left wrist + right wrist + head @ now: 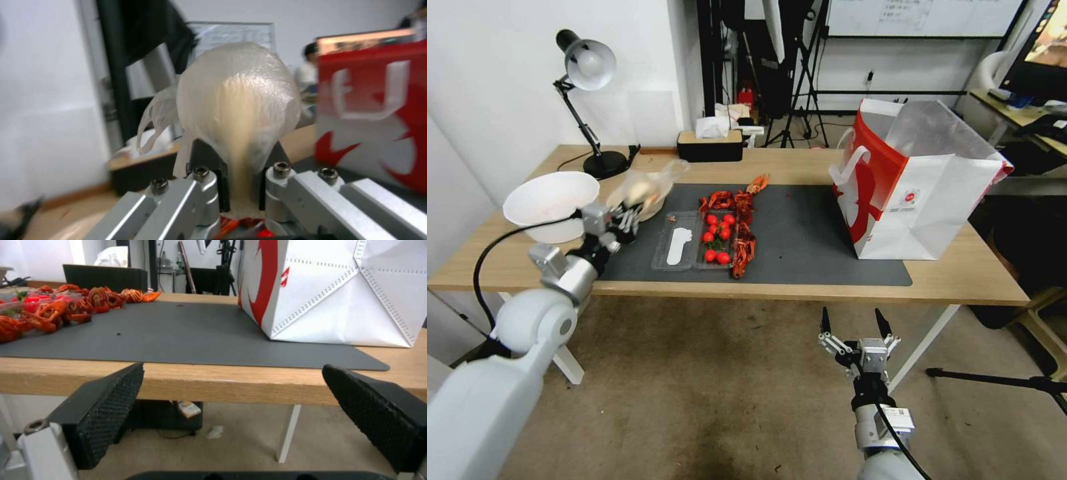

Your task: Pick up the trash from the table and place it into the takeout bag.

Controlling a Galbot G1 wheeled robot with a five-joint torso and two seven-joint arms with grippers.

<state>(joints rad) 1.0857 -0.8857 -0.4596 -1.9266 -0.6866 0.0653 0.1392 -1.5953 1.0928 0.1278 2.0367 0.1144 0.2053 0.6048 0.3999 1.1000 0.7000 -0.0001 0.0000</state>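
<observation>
My left gripper is shut on a clear bag with a beige lump, held up above the left end of the dark mat. In the left wrist view the bag bulges up out of the gripper. A cream shallow bowl lies on the table just left of it. A clear tray of cherry tomatoes and red crayfish shells lie mid-mat. The takeout bag stands open at the right. My right gripper hangs open below the table's front edge.
A black desk lamp and a tissue box stand along the back of the table. The right wrist view faces the table's front edge, with the takeout bag to one side and the shells to the other.
</observation>
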